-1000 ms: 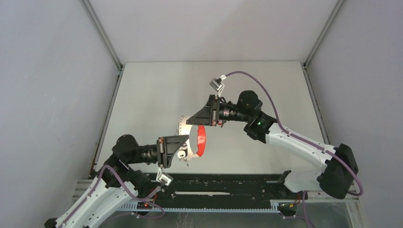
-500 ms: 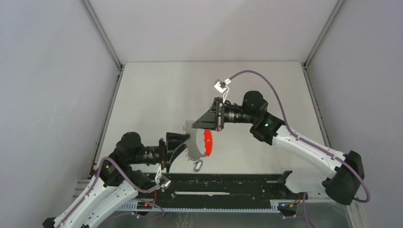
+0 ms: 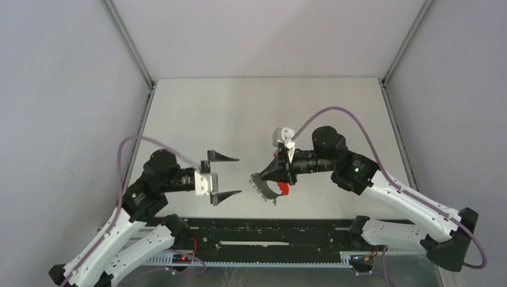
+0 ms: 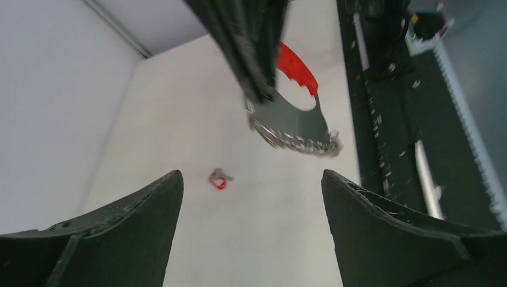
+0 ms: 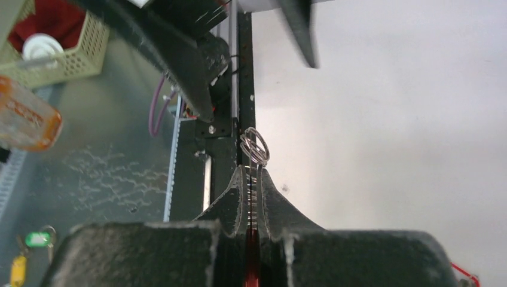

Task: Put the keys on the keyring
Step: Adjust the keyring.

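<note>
The keyring is a thin wire loop sticking out just past the tips of the right tool. It sits on the edge of a curved grey plate with a red grip, which this tool pinches edge-on with its fingers pressed together. Small wire rings hang in a blurred row along the plate's edge. Whether any key already sits on the ring I cannot tell. The left tool stands apart from the right tool, facing it, spread wide and empty. All of this is in the air above the table.

The main risk is the grip itself. The plate is thin and curved and held along a narrow line, so a sideways pull would likely swivel it or drag it out. The blur on the hanging rings suggests they are swinging, and so small a swinging target is easy to miss. The left tool could then close on the plate instead of a ring and yank it off line. Anything let go would drop beneath the right tool, close to the black rail on its near side, where small metal could lodge. A small red-and-silver piece lies on the table below the right tool; if it belongs to the bunch, it may be left out.
</note>
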Robot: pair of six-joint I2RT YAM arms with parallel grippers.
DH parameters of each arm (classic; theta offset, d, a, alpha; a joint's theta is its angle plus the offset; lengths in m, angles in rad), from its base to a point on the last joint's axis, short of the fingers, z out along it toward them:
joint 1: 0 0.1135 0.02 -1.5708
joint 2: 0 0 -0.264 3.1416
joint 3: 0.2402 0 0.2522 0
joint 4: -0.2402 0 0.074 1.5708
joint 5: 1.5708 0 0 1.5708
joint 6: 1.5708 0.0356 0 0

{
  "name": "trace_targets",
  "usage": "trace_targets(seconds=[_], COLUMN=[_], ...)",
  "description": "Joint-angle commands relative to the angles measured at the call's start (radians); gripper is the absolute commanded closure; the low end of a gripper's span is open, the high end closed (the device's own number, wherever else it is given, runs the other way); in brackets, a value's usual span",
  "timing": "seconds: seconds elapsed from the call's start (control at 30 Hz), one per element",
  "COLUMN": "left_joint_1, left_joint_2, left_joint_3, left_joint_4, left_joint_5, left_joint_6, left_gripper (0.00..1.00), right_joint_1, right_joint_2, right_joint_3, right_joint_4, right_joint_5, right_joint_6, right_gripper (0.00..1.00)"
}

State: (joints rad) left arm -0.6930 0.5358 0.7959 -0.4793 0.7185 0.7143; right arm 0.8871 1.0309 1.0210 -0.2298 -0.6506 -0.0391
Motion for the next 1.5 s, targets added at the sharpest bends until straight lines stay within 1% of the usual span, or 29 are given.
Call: trace_targets(seconds=[0.0,0.07,0.13,0.23,0.33,0.5,0.6,0.73,0.83,0.9,1.0,1.23,1.37,1.47], left_joint_1=[0.048,0.076,0.104,0.115,0.115,0.115,0.116,0.115,0.116,0.115,0.115,0.115,0.111,0.097], left_joint_2=[0.113,0.153,0.186,0.217,0.223,0.218,0.222,0.222,0.211,0.208,0.202,0.196,0.195,0.197], left_joint_3=[0.088,0.089,0.085,0.075,0.054,0.023,0.009,-0.003,-0.017,-0.020,-0.029,-0.033,-0.032,-0.037], left_joint_4=[0.191,0.251,0.295,0.305,0.317,0.306,0.306,0.257,0.256,0.265,0.295,0.342,0.353,0.355], left_joint_5=[0.091,0.178,0.279,0.390,0.470,0.479,0.460,0.387,0.305,0.297,0.309,0.369,0.403,0.425], left_joint_6=[-0.625,-0.772,-0.862,-0.901,-0.901,-0.858,-0.839,-0.768,-0.760,-0.761,-0.781,-0.831,-0.851,-0.849], left_gripper=[0.14,0.17,0.19,0.21,0.20,0.18,0.19,0.19,0.20,0.21,0.25,0.42,0.48,0.58], right_joint_1=[0.079,0.105,0.120,0.137,0.143,0.153,0.157,0.167,0.178,0.183,0.185,0.185,0.185,0.185], right_joint_2=[-0.028,-0.033,-0.040,-0.046,-0.046,-0.048,-0.044,-0.044,-0.046,-0.042,-0.035,-0.024,-0.022,-0.021], right_joint_3=[0.046,0.046,0.047,0.046,0.046,0.047,0.055,0.065,0.065,0.065,0.065,0.065,0.065,0.065], right_joint_4=[-0.050,-0.043,-0.034,-0.019,-0.008,0.014,0.020,0.028,0.036,0.039,0.045,0.040,0.037,0.034], right_joint_5=[0.092,0.119,0.134,0.140,0.132,0.113,0.101,0.098,0.098,0.097,0.100,0.131,0.141,0.147], right_joint_6=[-0.211,-0.241,-0.260,-0.270,-0.271,-0.272,-0.267,-0.263,-0.259,-0.258,-0.255,-0.247,-0.246,-0.247], right_gripper=[1.00,1.00,1.00,1.00,1.00,1.00,1.00,1.00,1.00,1.00,1.00,1.00,1.00,1.00])
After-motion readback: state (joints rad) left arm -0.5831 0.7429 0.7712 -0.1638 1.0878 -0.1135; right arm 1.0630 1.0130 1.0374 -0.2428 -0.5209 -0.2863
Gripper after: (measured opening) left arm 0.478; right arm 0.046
